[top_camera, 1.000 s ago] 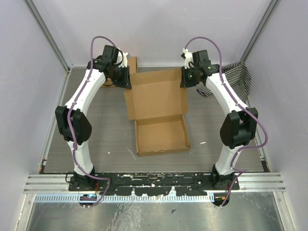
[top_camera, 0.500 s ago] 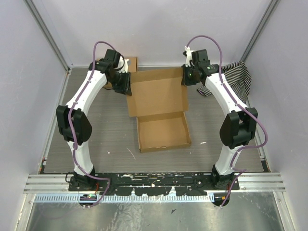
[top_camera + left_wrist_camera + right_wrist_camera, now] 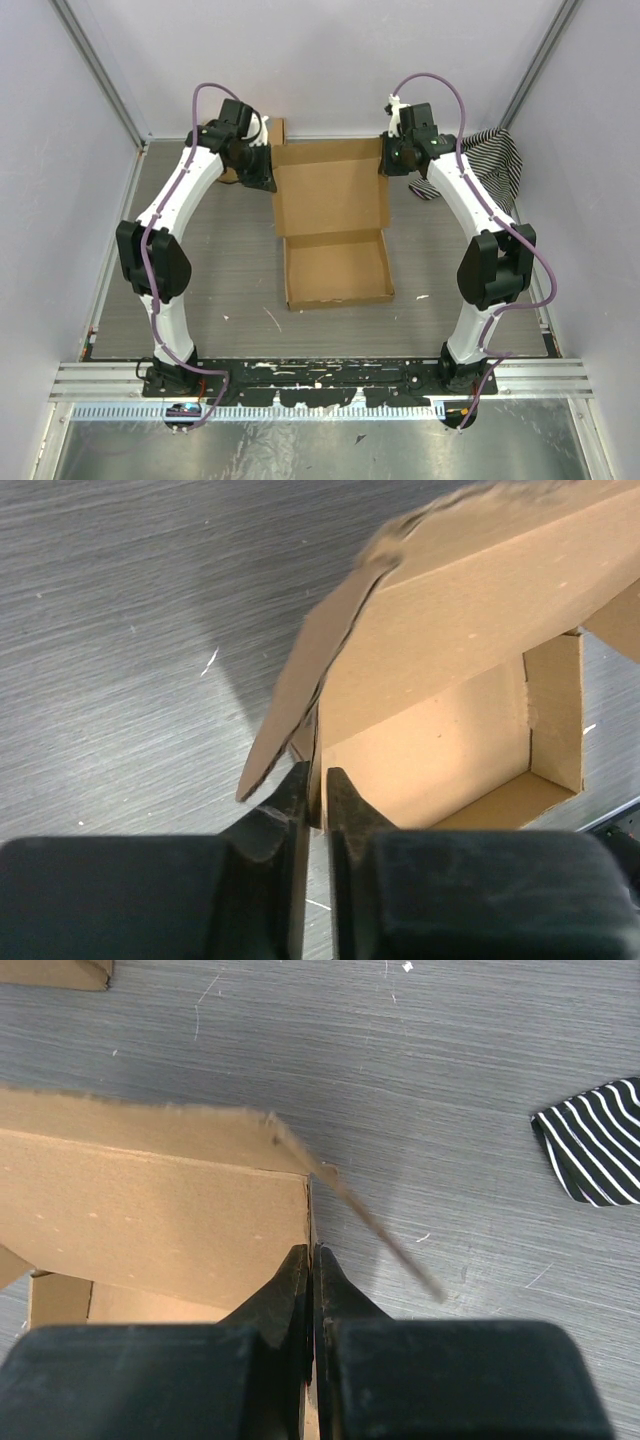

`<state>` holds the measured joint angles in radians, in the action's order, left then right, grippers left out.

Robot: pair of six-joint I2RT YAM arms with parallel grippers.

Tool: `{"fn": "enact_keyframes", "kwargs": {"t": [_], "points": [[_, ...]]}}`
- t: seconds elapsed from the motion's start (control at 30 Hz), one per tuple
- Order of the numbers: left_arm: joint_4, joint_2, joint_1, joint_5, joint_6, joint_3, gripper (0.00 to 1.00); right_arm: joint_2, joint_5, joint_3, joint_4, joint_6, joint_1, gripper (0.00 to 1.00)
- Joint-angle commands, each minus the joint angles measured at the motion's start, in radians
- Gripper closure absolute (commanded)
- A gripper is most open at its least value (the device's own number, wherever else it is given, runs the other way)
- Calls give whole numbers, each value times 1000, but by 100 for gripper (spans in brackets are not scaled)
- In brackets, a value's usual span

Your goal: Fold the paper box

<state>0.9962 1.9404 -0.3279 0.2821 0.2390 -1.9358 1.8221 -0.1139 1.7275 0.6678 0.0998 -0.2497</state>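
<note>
The paper box (image 3: 335, 268) lies mid-table as a brown tray with upright walls. Its big lid panel (image 3: 330, 190) rises behind the tray toward the back. On the lid's left side my left gripper (image 3: 262, 175) is shut on the cardboard. In the left wrist view its jaws (image 3: 318, 785) pinch the edge where a side flap (image 3: 300, 680) bends outward. My right gripper (image 3: 388, 165) holds the lid's right side. Seen from the right wrist, those jaws (image 3: 311, 1258) are shut on the lid's corner edge, and a thin flap (image 3: 380, 1225) sticks out to the right.
A smaller brown cardboard box (image 3: 270, 128) sits at the back left behind my left wrist, its corner also showing (image 3: 55, 972). A black-and-white striped cloth (image 3: 500, 160) lies at the back right, near my right arm (image 3: 595, 1140). Enclosure walls stand on three sides.
My left gripper has moved only slightly with the lid's left edge. The skewed lid now sits squarer over the tray, which has shifted a little. The right gripper has barely moved.
</note>
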Motion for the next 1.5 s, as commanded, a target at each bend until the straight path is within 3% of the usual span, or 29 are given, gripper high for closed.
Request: {"fn": "enact_keyframes", "kwargs": {"t": [0.0,0.1,0.3,0.6,0.9,1.17,1.47], "points": [[-49,-15,-37,-9,33,-66,89,-61,-34,17,-54,43,-5,96],[-54,-7,-50,-51,36,-89,100,-27,-74,73,29,42,-5,91],[-98,-34,-56,-114,36,-68,100,42,-95,175,207,10,-5,85],[-190,-96,-76,-154,52,12,100,92,-46,231,339,53,-7,96],[-284,-133,-88,-171,65,14,100,76,99,268,213,110,-12,99],[-332,-95,-87,-171,67,-50,94,43,225,288,-37,95,-25,99],[-457,-123,-89,-175,95,62,92,-120,388,-61,-422,87,-87,99]]}}
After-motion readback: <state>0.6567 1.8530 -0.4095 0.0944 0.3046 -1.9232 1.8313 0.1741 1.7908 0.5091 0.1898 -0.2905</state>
